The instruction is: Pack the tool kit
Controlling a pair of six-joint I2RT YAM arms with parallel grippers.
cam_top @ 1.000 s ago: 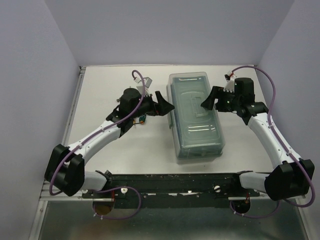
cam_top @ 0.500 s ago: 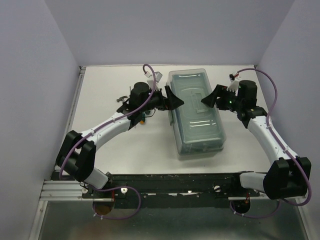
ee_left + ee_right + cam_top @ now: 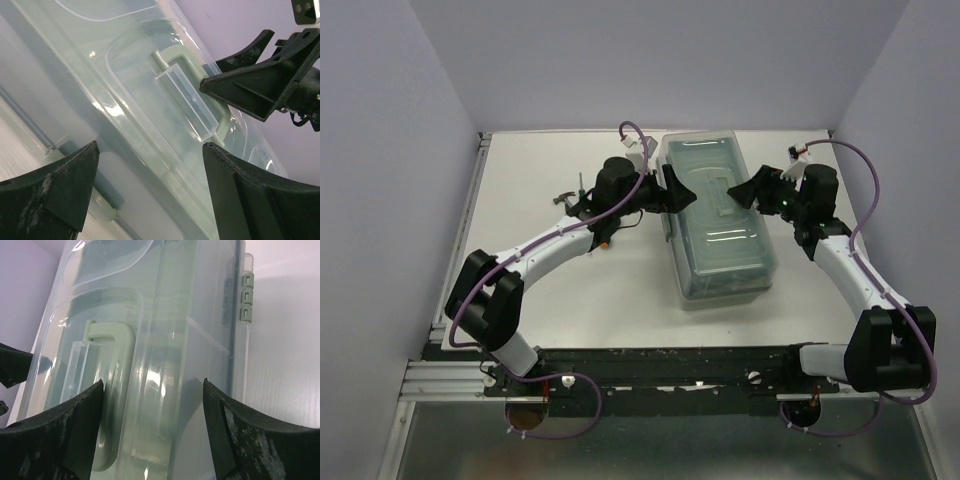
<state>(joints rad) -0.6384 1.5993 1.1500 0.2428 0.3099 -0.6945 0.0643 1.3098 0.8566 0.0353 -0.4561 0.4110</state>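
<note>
The grey-green toolbox (image 3: 725, 250) lies on the table with its translucent lid shut and its top handle (image 3: 712, 196) facing up. My left gripper (image 3: 680, 193) is open at the lid's left side, and in the left wrist view (image 3: 150, 185) it spans the lid's edge just short of the handle (image 3: 192, 100). My right gripper (image 3: 745, 190) is open over the lid's right side, and in the right wrist view (image 3: 152, 425) it sits next to the handle (image 3: 112, 390). A small hammer (image 3: 563, 199) lies on the table left of the left arm.
A small orange-and-green tool piece (image 3: 606, 240) shows under the left arm. The box hinges (image 3: 245, 295) face right. My right gripper's fingers (image 3: 255, 85) show in the left wrist view. Purple walls enclose the table on three sides.
The left gripper has moved slightly inward at the box's left side. The toolbox has shifted slightly toward the far side.
</note>
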